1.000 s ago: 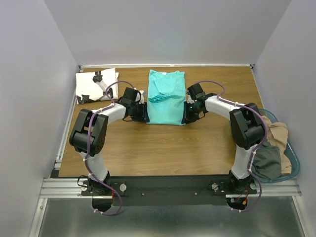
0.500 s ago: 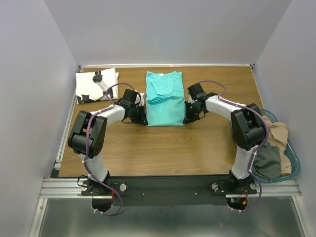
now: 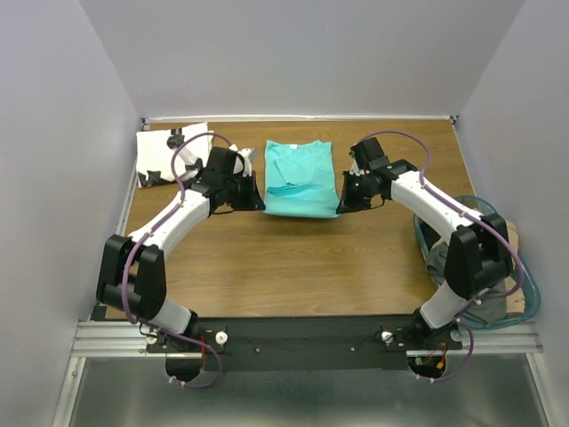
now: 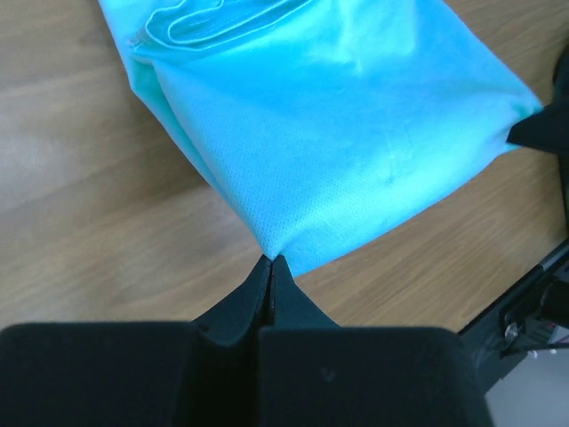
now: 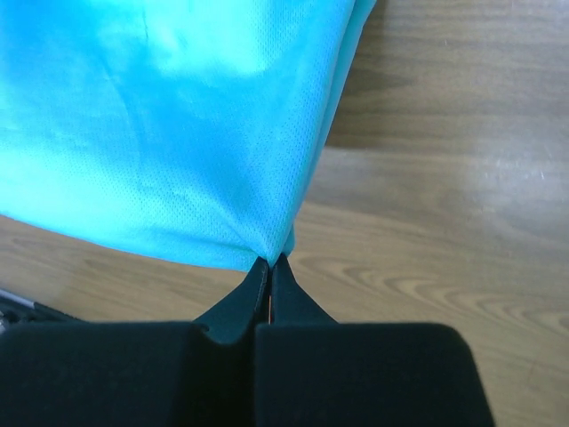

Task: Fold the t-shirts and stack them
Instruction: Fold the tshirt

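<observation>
The turquoise t-shirt (image 3: 300,178) lies folded at the middle back of the table. My left gripper (image 3: 260,204) is shut on its near left corner, and the wrist view shows that corner (image 4: 276,251) pinched between the shut jaws of the left gripper (image 4: 270,260). My right gripper (image 3: 341,205) is shut on its near right corner (image 5: 271,245), pinched at the tips of the right gripper (image 5: 271,260). The near edge hangs lifted between the two grippers. The white t-shirt with black marks (image 3: 171,153) lies folded at the back left corner.
A blue-rimmed basket (image 3: 498,267) with grey and tan clothes sits off the table's right edge. Walls close in on the left, back and right. Bare wood tabletop (image 3: 293,267) lies in front of the shirts.
Both grippers have moved up, lifting the near edge of the turquoise shirt off the table. The shirt now looks shorter front to back. Both arms are stretched further out.
</observation>
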